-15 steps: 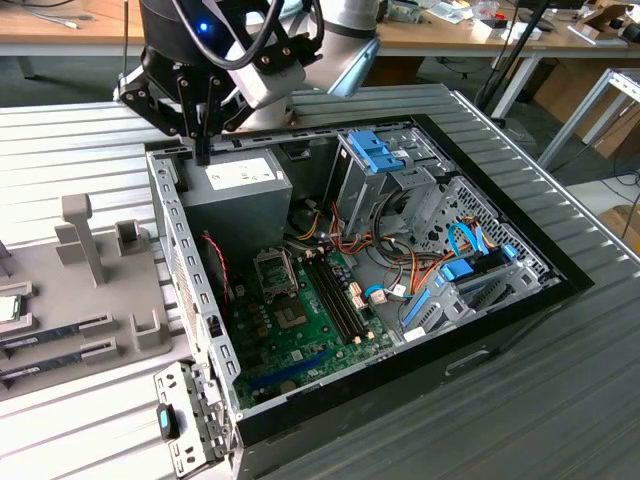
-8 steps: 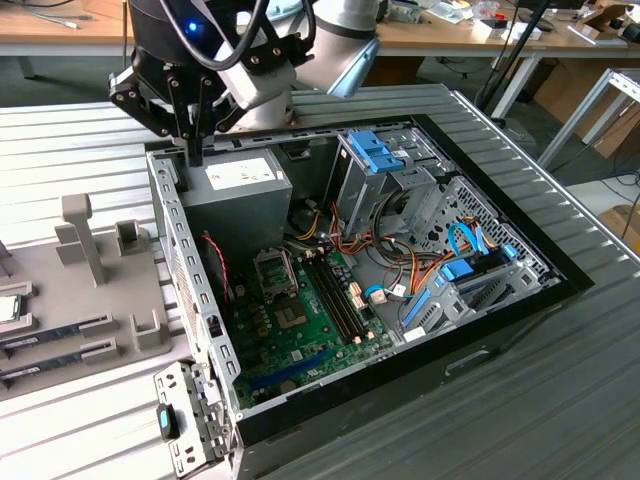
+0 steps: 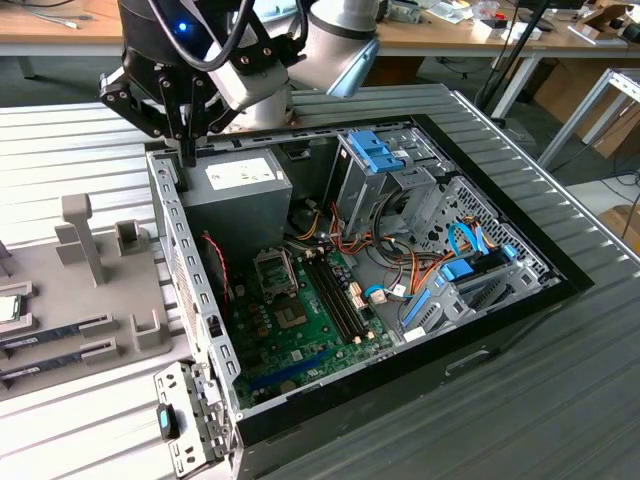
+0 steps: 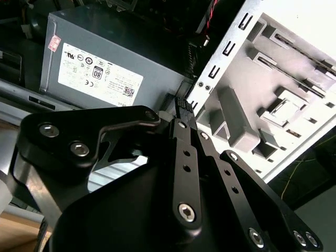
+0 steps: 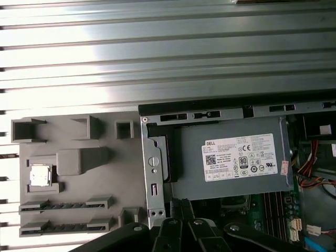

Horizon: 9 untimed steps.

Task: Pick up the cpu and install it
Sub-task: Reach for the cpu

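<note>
End effector (image 3: 188, 150) hangs over the corner of the power supply box (image 3: 235, 190), at the edge of the open computer case (image 3: 190, 250). Fingers pressed together, nothing between them. In both wrist views the closed tips (image 4: 184, 105) (image 5: 179, 203) sit just beside the box's end, by the case's perforated metal wall.

Cpu (image 3: 8, 308) not picked up. It lies flat in a square pocket of the grey tray (image 3: 60, 300), outside the case and well apart from the power supply box. First wrist view: silvery top, thin green rim (image 5: 40, 175), tray (image 5: 79, 184) beyond the case wall from the box (image 5: 231, 157).

Two long dark memory sticks (image 3: 50, 335) lie in tray slots just beside the cpu, their near ends closer to the box.

Green motherboard (image 3: 300, 330) lies on the case floor below the box. Ribbed metal table (image 3: 80, 140) carries tray and case.
</note>
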Available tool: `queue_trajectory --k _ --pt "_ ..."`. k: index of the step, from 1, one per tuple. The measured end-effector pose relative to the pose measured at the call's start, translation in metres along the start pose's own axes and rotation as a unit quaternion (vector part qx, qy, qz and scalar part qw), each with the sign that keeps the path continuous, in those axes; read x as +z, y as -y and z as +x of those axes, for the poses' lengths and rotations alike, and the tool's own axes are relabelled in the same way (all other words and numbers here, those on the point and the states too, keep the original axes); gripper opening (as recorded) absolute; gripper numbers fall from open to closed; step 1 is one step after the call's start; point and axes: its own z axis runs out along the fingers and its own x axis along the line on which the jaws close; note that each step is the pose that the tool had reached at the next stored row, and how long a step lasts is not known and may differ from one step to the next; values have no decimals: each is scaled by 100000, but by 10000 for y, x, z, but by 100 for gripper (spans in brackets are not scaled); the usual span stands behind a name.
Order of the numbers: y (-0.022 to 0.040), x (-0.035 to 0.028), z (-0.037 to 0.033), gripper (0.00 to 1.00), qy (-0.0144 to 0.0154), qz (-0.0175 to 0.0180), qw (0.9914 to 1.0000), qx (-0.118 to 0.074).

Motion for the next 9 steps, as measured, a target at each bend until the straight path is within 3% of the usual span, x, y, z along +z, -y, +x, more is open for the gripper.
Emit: queue_trajectory --k 9 --pt "6 -2 86 11 1 -1 100000 3"
